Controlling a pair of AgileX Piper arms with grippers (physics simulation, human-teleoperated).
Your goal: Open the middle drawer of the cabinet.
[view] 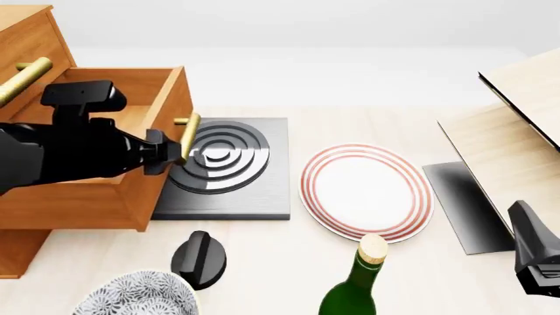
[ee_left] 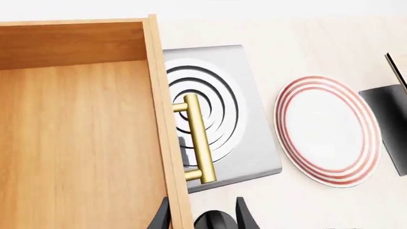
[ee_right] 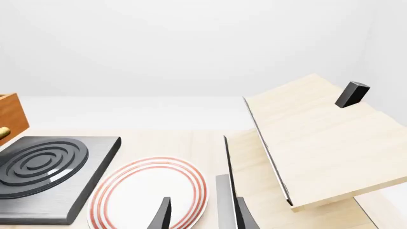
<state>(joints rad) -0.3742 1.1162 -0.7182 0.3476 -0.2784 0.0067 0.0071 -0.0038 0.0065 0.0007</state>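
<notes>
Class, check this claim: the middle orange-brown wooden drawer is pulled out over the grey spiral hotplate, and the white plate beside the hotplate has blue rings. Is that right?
Not quite. The white plate has red rings, not blue, as the front view shows. The rest stands: the middle orange-brown wooden drawer is pulled out, its front over the edge of the grey spiral hotplate.

Plate (view: 368,191) right of burner (view: 229,164) (bottle (view: 355,282) nearer)

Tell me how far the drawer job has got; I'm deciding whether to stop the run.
Done: the middle drawer stands well out of the cabinet, its bare inside showing. In hand: the left gripper sits at its brass handle, grip unclear. The right gripper waits apart. Left: letting go, at most.
</notes>
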